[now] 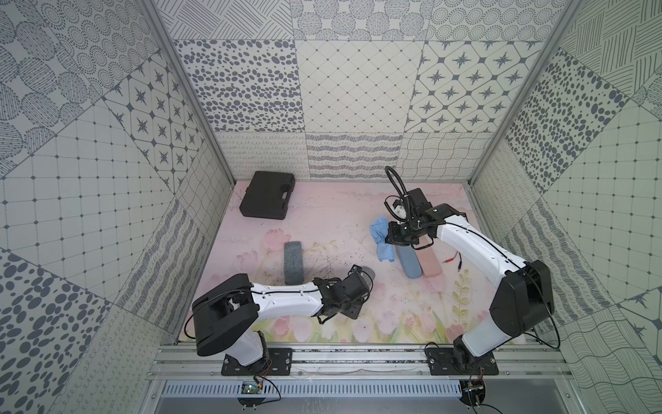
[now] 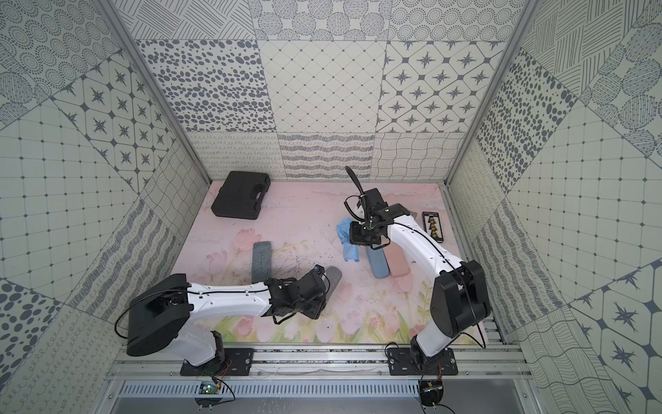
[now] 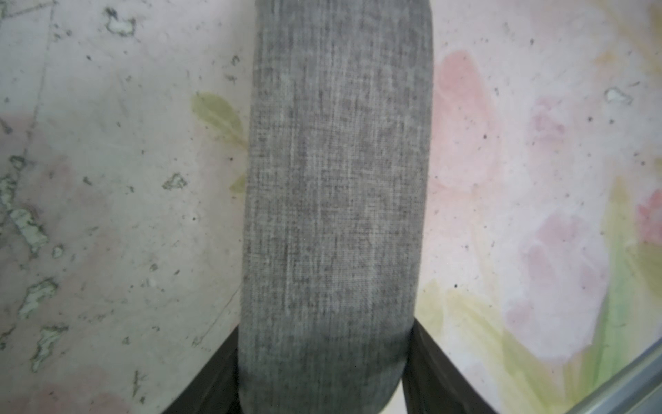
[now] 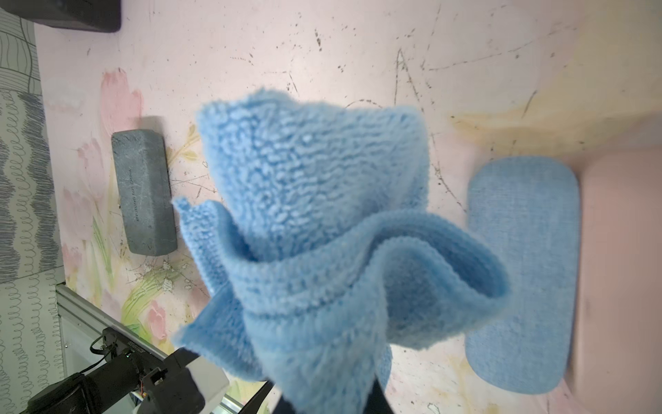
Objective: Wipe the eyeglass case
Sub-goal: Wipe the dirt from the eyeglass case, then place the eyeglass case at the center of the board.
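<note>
My left gripper is shut on a grey fabric eyeglass case, its dark fingers pressing both long sides near one end. In both top views the case's far end sticks out past the left gripper, low over the front middle of the mat. A fluffy blue cloth hangs bunched from my right gripper, which is shut on it. In a top view the cloth hangs at the back right, well apart from the held case.
On the mat lie a dark grey case, a blue case and a pink case, the last two side by side under the right arm. A black tool case sits back left. A small black bit box lies far right.
</note>
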